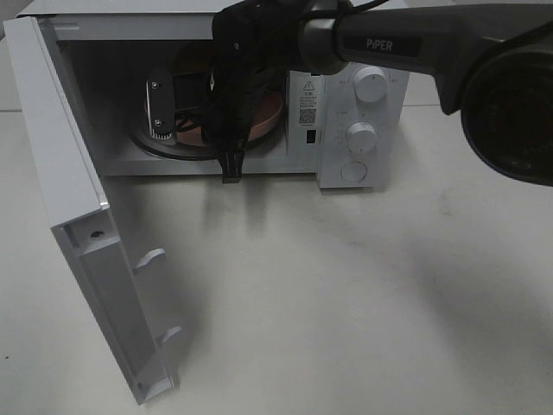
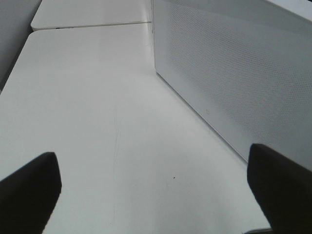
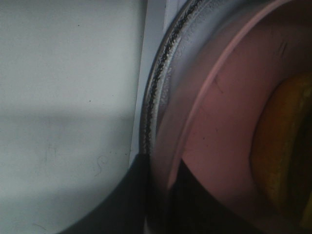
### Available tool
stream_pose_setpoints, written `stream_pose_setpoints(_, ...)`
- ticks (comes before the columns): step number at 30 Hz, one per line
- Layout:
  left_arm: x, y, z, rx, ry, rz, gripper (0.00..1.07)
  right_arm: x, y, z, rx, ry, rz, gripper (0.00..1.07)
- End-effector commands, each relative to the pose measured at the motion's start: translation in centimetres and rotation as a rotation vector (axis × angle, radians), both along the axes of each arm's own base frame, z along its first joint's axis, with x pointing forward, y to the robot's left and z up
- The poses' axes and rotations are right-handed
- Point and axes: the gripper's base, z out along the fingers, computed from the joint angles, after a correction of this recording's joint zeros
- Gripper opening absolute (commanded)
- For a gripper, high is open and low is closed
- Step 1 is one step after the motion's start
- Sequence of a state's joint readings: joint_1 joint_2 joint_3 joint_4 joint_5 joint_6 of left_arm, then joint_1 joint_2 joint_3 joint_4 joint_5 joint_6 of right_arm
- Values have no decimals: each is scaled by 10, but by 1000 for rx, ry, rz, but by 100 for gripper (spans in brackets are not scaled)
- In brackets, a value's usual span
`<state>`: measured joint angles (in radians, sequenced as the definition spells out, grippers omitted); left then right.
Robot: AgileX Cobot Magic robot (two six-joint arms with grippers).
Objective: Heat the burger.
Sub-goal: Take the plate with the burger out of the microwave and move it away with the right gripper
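Reaching into the open microwave (image 1: pixel 359 130), the right gripper (image 3: pixel 156 200) sits at the pink plate's (image 3: pixel 219 146) rim — clenched on it or not, I cannot tell. The burger (image 3: pixel 280 146) rests on that plate. Left gripper (image 2: pixel 156 195) spread wide, empty — beside the microwave's side wall.

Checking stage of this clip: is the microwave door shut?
No, the microwave door is swung wide open, with the pink plate visible inside the cavity.
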<state>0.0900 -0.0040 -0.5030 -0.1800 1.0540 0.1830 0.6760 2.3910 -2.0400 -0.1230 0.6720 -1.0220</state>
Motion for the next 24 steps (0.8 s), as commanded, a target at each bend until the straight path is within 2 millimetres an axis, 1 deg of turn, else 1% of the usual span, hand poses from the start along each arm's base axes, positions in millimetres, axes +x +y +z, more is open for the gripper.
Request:
stream_pose_setpoints(1, -3, 0, 0, -2, -30, 6, 98, -10, 2, 13, 11, -27, 33, 0)
stream_pose_setpoints(6, -3, 0, 0, -2, -30, 6, 98, -18, -5, 13, -5, -36, 69, 0)
stream_pose_setpoints(9, -3, 0, 0, -2, -30, 6, 98, -26, -10, 18, 10, -52, 75, 0)
stream_pose_setpoints(16, -3, 0, 0, -2, -30, 6, 98, -39, -21, 23, 7, -89, 117, 0)
stream_pose_setpoints(18, -3, 0, 0, -2, -30, 6, 98, -46, -26, 26, 10, -110, 140, 0)
stream_pose_setpoints(19, -3, 0, 0, -2, -30, 6, 98, -46, -26, 26, 10, -110, 140, 0)
stream_pose_setpoints(20, -3, 0, 0, -2, -30, 6, 98, -51, -30, 26, 13, -120, 151, 0)
stream_pose_setpoints(24, -3, 0, 0, -2, -30, 6, 98, -59, -35, 28, 25, -146, 169, 0)
